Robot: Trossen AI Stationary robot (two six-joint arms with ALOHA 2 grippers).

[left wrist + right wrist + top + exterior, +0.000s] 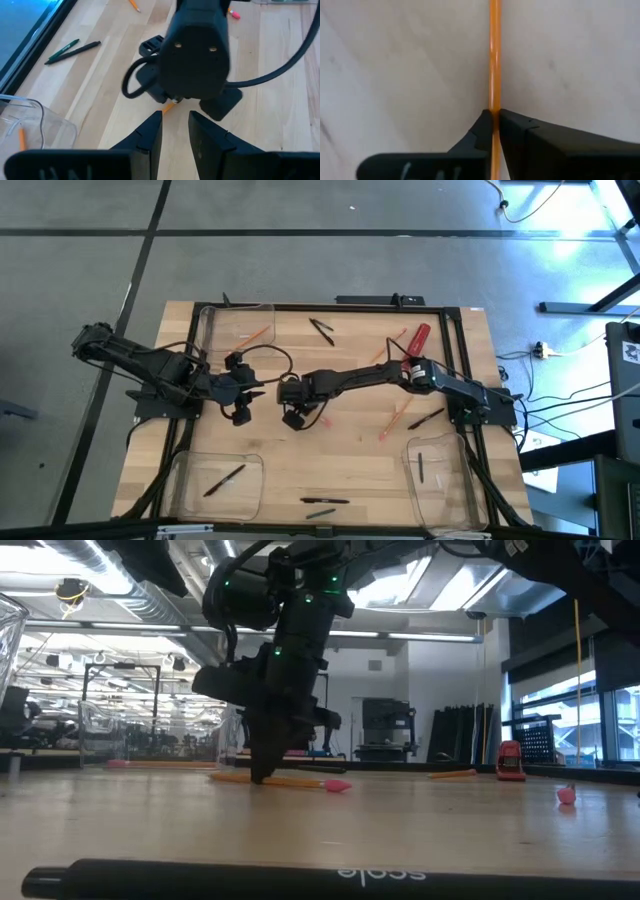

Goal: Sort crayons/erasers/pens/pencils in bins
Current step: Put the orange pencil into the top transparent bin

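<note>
Right end effector (495,131) clamped on a thin orange pencil (494,60) on the pale wood tabletop (395,75); left end effector (175,131) apart, nearby.

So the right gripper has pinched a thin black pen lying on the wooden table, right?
Not quite. The right gripper has pinched a thin orange pencil, not a black pen. The right wrist view shows its fingers closed on the orange stick, and the low view shows that pencil, with its pink eraser end, lying on the wooden table.
</note>
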